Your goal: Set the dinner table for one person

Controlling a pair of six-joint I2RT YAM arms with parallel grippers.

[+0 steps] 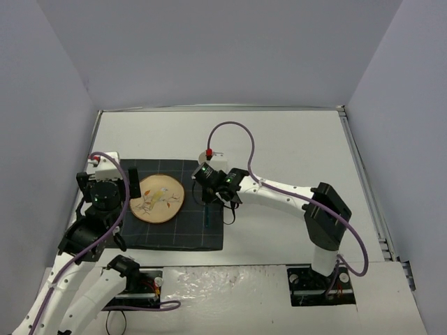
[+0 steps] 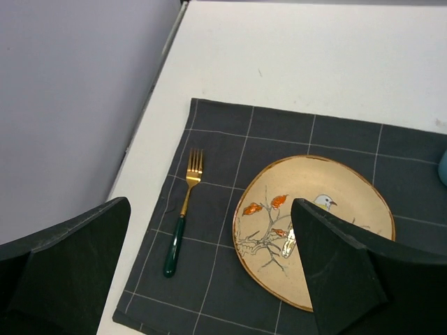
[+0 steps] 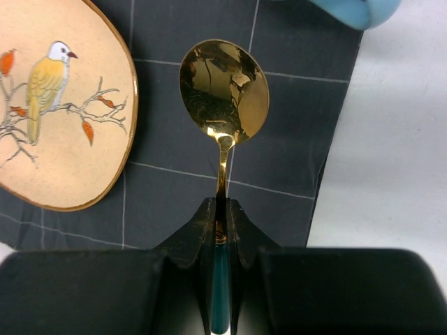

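We grip the gold, teal-handled metal spoon [image 3: 225, 87] in our closed right gripper [image 3: 222, 209], bowl pointing far, just right of the round bird-painted plate [image 3: 56, 118]; our left gripper [image 2: 209, 209] gapes empty.

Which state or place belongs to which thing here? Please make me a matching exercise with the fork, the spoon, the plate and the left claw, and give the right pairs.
Things
1. fork
2. spoon
3. plate
4. left claw

States or places
A. open, holding nothing
B. gripped by its handle in the shut right claw
C. lying free on the placemat, beside the plate
D. resting on the placemat, painted with a bird and branches

Right pairs: 1-C; 2-B; 3-D; 4-A
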